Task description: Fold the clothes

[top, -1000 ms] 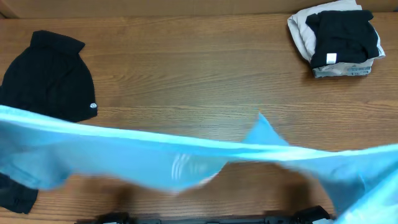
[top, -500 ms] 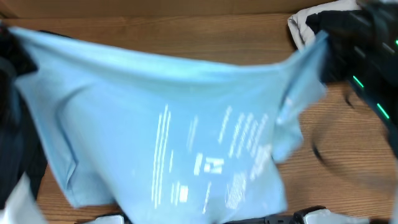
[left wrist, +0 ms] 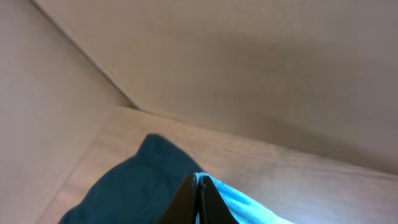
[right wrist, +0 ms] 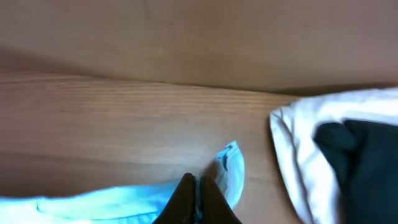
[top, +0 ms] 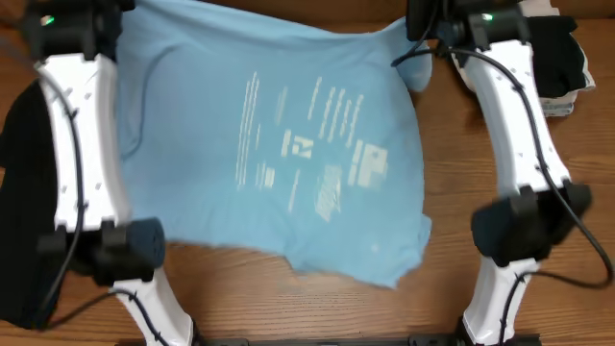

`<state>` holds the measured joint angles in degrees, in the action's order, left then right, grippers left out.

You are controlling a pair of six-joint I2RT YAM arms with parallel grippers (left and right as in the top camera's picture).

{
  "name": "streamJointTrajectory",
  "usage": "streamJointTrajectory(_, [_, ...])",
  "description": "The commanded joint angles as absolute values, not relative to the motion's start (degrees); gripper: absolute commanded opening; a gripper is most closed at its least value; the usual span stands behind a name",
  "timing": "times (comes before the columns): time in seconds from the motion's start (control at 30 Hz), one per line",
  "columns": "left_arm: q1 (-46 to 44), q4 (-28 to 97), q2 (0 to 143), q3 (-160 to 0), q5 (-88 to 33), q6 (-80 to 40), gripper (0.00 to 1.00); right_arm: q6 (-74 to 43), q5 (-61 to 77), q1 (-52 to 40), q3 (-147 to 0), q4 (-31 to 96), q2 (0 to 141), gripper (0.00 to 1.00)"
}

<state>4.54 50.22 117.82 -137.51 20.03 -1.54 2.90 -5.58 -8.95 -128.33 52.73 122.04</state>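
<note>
The light blue T-shirt (top: pixel 279 144) hangs spread in the air over the table, white lettering showing faintly through the cloth, its near edge draped toward the front. My left gripper (left wrist: pixel 199 186) is shut on the shirt's far left corner (left wrist: pixel 239 204), at the top left of the overhead view (top: pixel 120 10). My right gripper (right wrist: pixel 197 186) is shut on the far right corner (right wrist: pixel 230 168), at the top right in the overhead view (top: pixel 423 24). Both arms reach to the table's far edge.
A black garment (top: pixel 24 144) lies under and left of my left arm, also seen in the left wrist view (left wrist: pixel 137 180). A folded pile of white and black clothes (top: pixel 562 58) sits at the far right corner, also seen in the right wrist view (right wrist: pixel 336 155). A brown wall (left wrist: pixel 249 62) rises behind the table.
Both grippers have swept the shirt from the front of the table to the far edge, and the cloth hangs spread in the air over the table.
</note>
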Motion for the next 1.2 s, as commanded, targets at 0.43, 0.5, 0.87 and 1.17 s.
streamJointTrajectory(0.43, [5.0,63.6,125.0,-137.7,21.6,1.3,0.04,1.2,9.4,-8.2,-129.4,70.6,123.8,0.04])
streamJointTrajectory(0.5, [5.2,67.6,125.1,-137.7,21.3,1.2,0.04,0.5,9.6,-8.2,-128.7,74.7,123.8,0.04])
streamJointTrajectory(0.87, [6.3,77.9,125.4,-137.7,20.2,1.1,0.04,-2.6,10.6,-8.3,-128.5,93.0,123.8,0.04])
streamJointTrajectory(1.17, [6.4,80.7,125.4,-136.7,19.3,1.1,0.04,-5.3,10.7,-10.5,-114.2,90.9,123.8,0.04])
